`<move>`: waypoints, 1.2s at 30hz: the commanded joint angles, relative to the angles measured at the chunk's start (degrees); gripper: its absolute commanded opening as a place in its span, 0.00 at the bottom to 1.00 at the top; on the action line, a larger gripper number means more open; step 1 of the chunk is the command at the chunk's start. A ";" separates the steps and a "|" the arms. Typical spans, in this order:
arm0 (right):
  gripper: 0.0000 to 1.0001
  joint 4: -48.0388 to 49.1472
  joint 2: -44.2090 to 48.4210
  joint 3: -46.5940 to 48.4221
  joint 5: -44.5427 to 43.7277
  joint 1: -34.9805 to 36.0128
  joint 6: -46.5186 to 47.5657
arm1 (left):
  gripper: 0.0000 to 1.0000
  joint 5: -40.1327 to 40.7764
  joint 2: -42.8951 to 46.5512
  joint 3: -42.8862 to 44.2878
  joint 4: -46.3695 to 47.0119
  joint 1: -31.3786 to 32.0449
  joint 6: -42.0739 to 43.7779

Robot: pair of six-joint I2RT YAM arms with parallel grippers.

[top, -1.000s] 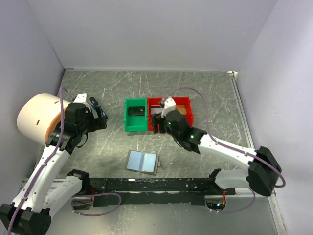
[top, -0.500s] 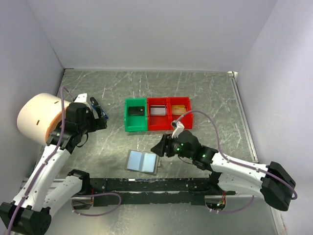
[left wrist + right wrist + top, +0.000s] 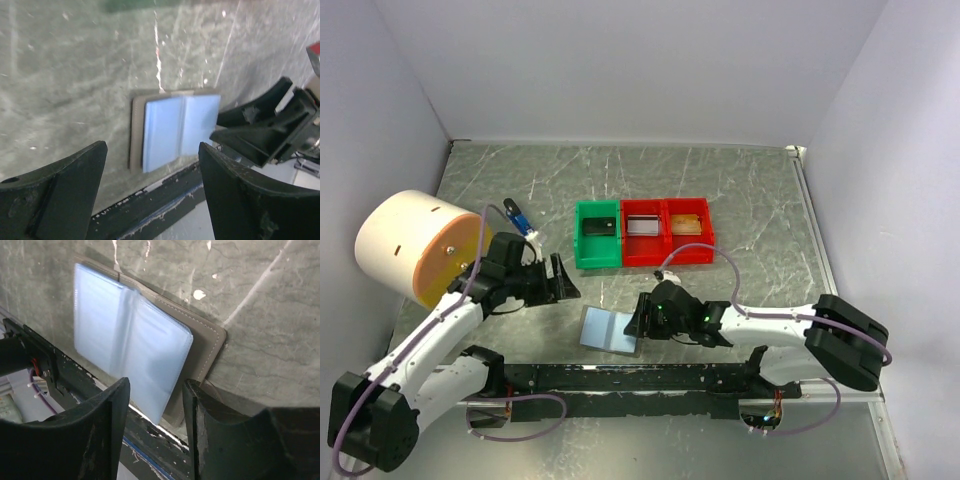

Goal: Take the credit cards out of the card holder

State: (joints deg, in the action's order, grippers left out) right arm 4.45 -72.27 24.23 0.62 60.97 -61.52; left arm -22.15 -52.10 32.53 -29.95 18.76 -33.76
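The card holder (image 3: 207,347) had a matt grey cover that looked like leather or an imitation of it, with fine stitching along its edge. Its pale blue inner panels (image 3: 125,330) carried the soft sheen of clear plastic sleeves. The table (image 3: 740,190) was smooth, marble-patterned and lightly glossy. The green tray (image 3: 597,260) and red trays (image 3: 665,257) looked like moulded plastic. The left gripper (image 3: 152,147) was black plastic, matt and faintly scuffed.

left arm (image 3: 420,350) and right arm (image 3: 772,325): white links, black joints
long white shells are joined by bulky black housings; a thin lilac cable (image 3: 698,256) is looped along each arm, a small green light (image 3: 658,307) is lit on the right one, and blunt matte black wedge fingers (image 3: 245,200) are flecked with pale scuffs.
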 commanded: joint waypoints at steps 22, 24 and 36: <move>0.06 16.82 -7.46 -3.69 -0.32 0.98 -9.85 | 0.59 4.69 -12.32 -8.30 14.41 19.60 -10.86; 0.01 16.54 -7.51 -2.61 0.45 0.98 -8.61 | 0.52 6.00 -12.18 -7.77 14.17 20.69 -11.58; 0.01 16.81 -7.34 -0.44 2.05 1.06 -6.19 | 0.18 11.98 -13.40 -4.28 11.25 24.72 -13.07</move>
State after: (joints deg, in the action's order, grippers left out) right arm 19.66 -79.66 22.35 2.33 61.63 -69.21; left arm -15.03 -64.38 25.04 -17.56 42.02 -46.17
